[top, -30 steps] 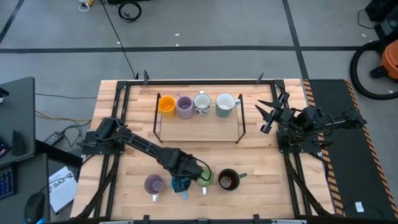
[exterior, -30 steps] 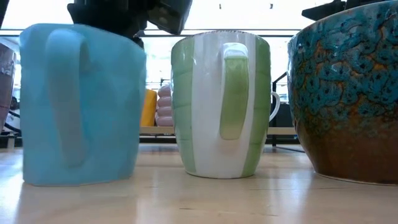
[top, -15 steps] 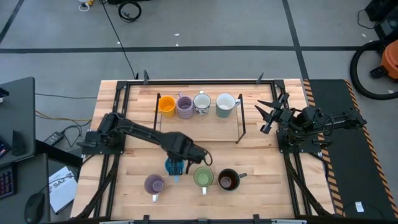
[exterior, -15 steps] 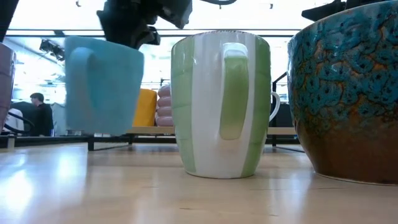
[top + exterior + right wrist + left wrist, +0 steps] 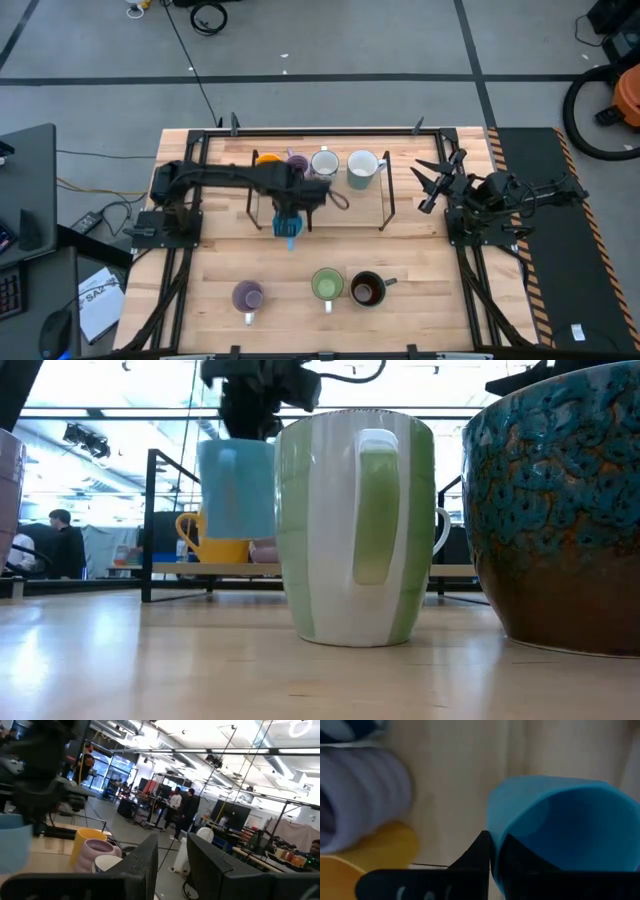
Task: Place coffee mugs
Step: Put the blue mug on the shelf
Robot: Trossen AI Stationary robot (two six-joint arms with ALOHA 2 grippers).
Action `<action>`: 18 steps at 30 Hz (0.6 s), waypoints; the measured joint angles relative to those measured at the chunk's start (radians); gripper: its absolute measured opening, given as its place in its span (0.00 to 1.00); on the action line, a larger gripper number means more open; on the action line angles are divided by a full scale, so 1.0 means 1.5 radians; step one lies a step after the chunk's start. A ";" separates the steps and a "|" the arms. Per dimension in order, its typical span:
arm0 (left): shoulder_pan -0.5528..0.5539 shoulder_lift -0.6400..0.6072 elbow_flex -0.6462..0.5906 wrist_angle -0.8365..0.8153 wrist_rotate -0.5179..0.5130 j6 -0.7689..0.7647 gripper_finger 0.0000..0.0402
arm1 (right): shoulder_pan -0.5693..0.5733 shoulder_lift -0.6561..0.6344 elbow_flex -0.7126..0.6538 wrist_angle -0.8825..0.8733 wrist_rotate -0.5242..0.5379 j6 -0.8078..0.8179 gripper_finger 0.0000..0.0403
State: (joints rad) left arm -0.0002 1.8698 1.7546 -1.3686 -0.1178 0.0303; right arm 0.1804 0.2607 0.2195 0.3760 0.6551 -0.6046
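My left gripper [image 5: 290, 208] is shut on the bright blue mug [image 5: 287, 226], carried in the air over the near left part of the black wire rack [image 5: 385, 205]. The low view shows the blue mug [image 5: 237, 488] well above the table. On the rack stand the orange mug [image 5: 266, 160], purple mug [image 5: 297, 164], white patterned mug [image 5: 325, 165] and pale mug [image 5: 362, 168]. The lavender mug [image 5: 247, 297], green mug [image 5: 327, 286] and dark brown mug [image 5: 366, 290] stand on their bases near the table's near edge. My right gripper [image 5: 432, 185] waits open at the right. My left gripper grips the blue mug's rim wall [image 5: 494, 851], with one finger [image 5: 481, 851] outside and the other inside the cup. It comes from above, pointing down. The mug hangs upright below the fingers, lifted clear, its handle [image 5: 292, 241] toward the near edge.
The rack's upright posts [image 5: 148, 525] and frame stand around the four mugs at the table's far middle. Bare wood lies between the rack and the three near mugs. In the low view the green mug [image 5: 355, 525] and dark mug [image 5: 560, 510] fill the foreground. People stand in the room behind.
My left gripper has lifted the blue mug off the table beside the green mug and carried it up and toward the far edge, to the rack's near left part. The mug stays upright and is now clear of the table. The other mugs have kept still.
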 joint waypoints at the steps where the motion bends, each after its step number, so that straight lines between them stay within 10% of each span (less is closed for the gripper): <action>1: 0.013 0.000 0.000 0.008 0.004 0.019 0.06 | 0.002 0.000 0.000 0.004 0.000 0.000 0.27; 18: 0.130 0.009 -0.023 0.109 0.075 0.145 0.06 | 0.011 0.000 0.000 0.003 -0.001 0.005 0.27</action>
State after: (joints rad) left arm 0.1944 1.8832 1.7207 -1.2055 -0.0048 0.2472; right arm 0.1974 0.2607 0.2195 0.3798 0.6540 -0.5968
